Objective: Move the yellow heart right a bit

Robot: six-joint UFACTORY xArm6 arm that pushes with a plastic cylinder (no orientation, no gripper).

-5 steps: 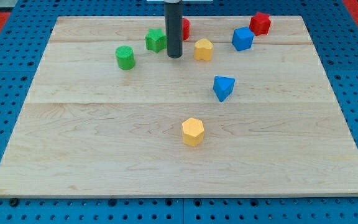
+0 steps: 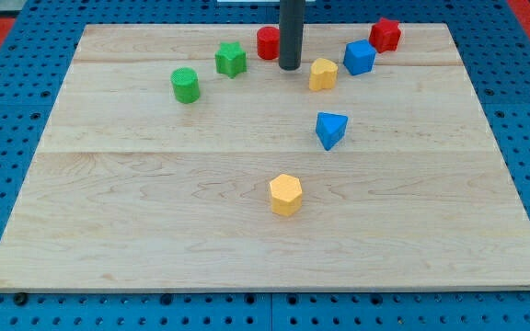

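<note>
Rod is a straight dark cylinder coming down from the view's top, w/ my tip planted on the pale wooden board near the top edge; no jaws or anything on it, just a plain blunt end, so nothing gets held, it only pushes. Small yellow heart-shaped block sits just to the view's right of my tip and a touch lower, v close, but can't tell if they're actually touching. Red cylinder-ish block is just left of the rod, partly tucked behind it. Green star-shaped block is further left, and green round cylinder block is left again and a bit lower. On the right side of the heart there's a blue chunky block, near it but w/ a small gap, and a red blocky one up by the top right corner. Blue wedge/triangle-ish block sits below the heart, well apart. Yellow hexagon block is lower still, around mid-board, on its own. Board rests on a blue pegboard-type surface w/ rows of holes.
</note>
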